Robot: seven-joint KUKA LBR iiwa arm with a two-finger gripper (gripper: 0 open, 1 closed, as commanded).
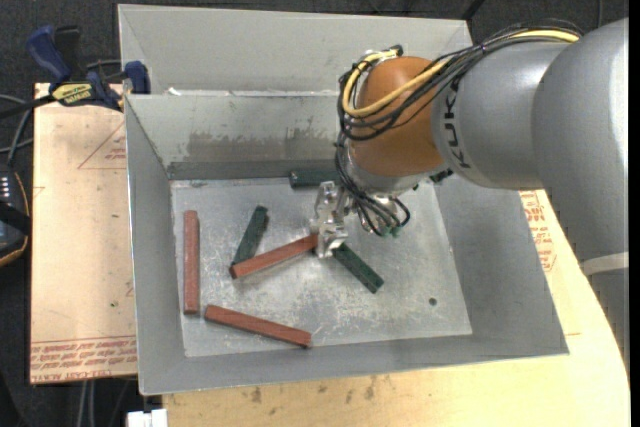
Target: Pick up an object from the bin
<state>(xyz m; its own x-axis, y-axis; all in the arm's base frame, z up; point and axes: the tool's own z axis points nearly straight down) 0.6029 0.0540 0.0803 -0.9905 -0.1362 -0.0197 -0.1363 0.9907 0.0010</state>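
Red-brown stick point(272, 258): end at claw point(327, 243), beside dark green stick point(359, 269). Claw state: cannot tell. Your risk: end grip, stick pivots, slips.

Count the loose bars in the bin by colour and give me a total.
Red-brown bars: 3 (far left, front, middle)
Dark green bars: 3 (centre-left, right of middle, at the back)
Total: 6
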